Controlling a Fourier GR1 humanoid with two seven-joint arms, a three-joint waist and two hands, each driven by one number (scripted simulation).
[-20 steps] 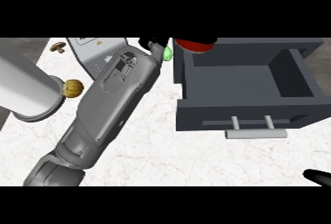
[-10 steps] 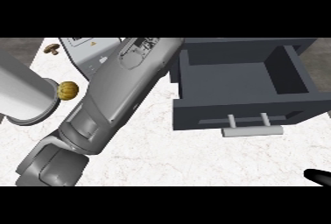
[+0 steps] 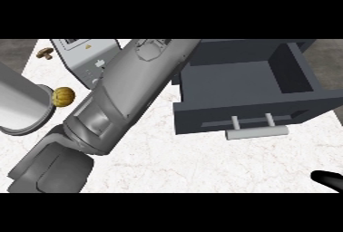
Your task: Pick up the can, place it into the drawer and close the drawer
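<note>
The dark grey drawer (image 3: 201, 115) stands pulled open at the right, its inside bare and its pale bar handle (image 3: 258, 132) facing me. My left forearm (image 3: 127, 90) stretches from the lower left up to the top edge beside the drawer's left wall; the hand itself lies beyond the view's top. No can shows anywhere. Of my right hand (image 3: 328, 179) only a black tip shows at the lower right corner, well short of the drawer.
A large grey cylinder (image 3: 20, 104) stands at the left edge, with a small golden round thing (image 3: 64, 96) beside it. A grey box-like appliance (image 3: 87, 56) sits at the back left, partly behind the forearm. White marble counter (image 3: 201, 163) lies in front of the drawer.
My left arm has reached farther up and right; the hand and the red can it held at the top edge have passed out of view. The drawer has stayed open.
</note>
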